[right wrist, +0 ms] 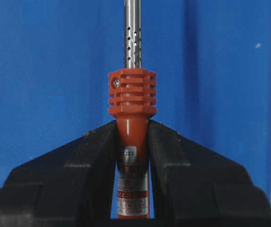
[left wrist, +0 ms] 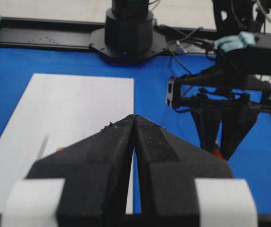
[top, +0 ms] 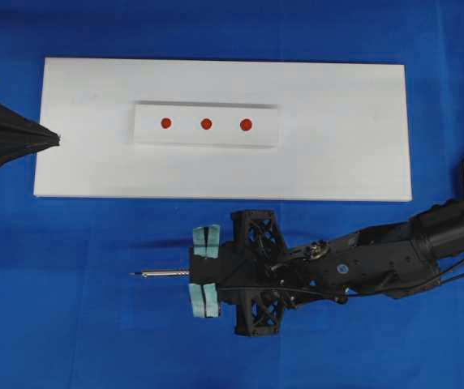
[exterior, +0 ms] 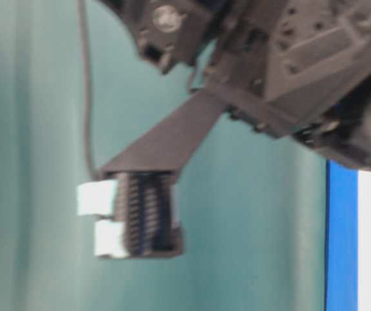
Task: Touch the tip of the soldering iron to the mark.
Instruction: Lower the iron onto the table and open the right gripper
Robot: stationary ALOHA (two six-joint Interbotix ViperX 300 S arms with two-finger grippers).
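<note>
My right gripper [top: 204, 273] [right wrist: 132, 127] is shut on the red-orange handle of the soldering iron [right wrist: 132, 101]. It hovers over the blue cloth in front of the white board [top: 345, 146]. The iron's thin metal shaft [top: 165, 274] sticks out to the left, and its tip lies well short of the board. Three red marks [top: 165, 123] [top: 206, 124] [top: 246, 124] sit in a row on a raised white strip [top: 208, 138] on the board. My left gripper [top: 53, 139] [left wrist: 134, 118] is shut and empty at the board's left edge.
Blue cloth [top: 70, 308] covers the table around the board. The right arm [top: 394, 251] reaches in from the right edge. In the left wrist view the right arm's black base [left wrist: 128, 28] stands at the far end of the table.
</note>
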